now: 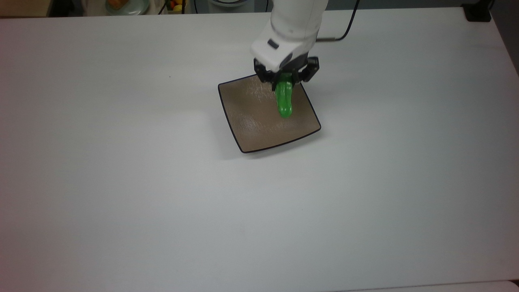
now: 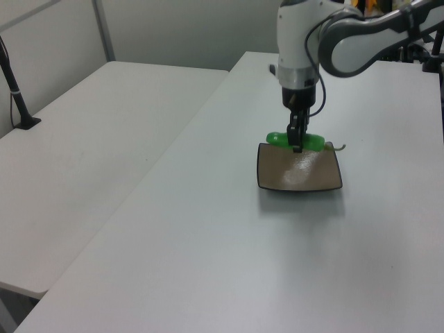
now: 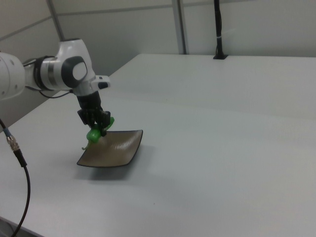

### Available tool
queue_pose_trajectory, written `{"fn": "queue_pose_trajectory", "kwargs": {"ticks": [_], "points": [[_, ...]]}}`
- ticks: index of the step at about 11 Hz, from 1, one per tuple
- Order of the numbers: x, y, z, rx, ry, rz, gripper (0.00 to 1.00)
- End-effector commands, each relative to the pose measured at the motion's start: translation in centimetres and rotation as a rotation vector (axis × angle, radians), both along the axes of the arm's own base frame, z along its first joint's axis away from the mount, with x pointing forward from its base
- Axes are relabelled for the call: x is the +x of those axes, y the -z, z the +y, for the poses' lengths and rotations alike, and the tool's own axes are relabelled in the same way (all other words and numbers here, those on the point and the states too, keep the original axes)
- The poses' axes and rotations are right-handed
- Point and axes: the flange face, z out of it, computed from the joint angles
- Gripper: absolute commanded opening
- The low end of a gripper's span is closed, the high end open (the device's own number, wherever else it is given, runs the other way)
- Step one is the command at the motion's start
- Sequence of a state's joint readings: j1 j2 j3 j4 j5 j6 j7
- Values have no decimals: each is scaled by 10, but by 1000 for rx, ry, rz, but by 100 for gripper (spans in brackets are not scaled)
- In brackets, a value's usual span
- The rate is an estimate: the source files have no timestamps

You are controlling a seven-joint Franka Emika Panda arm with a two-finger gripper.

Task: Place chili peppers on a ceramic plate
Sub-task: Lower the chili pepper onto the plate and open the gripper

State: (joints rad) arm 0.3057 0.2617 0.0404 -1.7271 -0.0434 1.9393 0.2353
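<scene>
The ceramic plate (image 1: 251,121), square and tan-brown with a dark rim, lies near the middle of the white table. My gripper (image 1: 285,83) hangs over the plate's upper right part in the top view, shut on the chili pepper (image 1: 284,103), which is glossy green. The pepper's free end points toward the plate's centre. In the left view the pepper (image 2: 313,143) lies level in the gripper (image 2: 297,146), just over the far rim of the plate (image 2: 298,177), its thin stem (image 2: 338,146) poking right. In the right view the pepper (image 3: 93,134) hangs from the gripper (image 3: 101,129), low above the plate (image 3: 113,148).
A black clamp post (image 2: 17,90) stands on the neighbouring table at the left view's left. A black base (image 1: 478,12) sits at the top view's upper right corner. A bowl (image 1: 121,5) lies beyond the far edge. A cable (image 3: 15,148) hangs at the right view's left.
</scene>
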Motion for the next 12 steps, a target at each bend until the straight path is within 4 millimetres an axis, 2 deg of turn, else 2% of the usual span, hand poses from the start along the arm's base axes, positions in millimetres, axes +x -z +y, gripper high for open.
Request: {"fn": "queue_pose_trajectory", "kwargs": {"ticks": [1,4,9,10,12], "points": [[8,27,-7,48,28,-9,2],[14,59,-3,80,51,-18,2],[16,85,-2,87,79,-39,3],[16,86,-3,87,82,-40,10],[16,86,-4,85,83,-32,39]]}}
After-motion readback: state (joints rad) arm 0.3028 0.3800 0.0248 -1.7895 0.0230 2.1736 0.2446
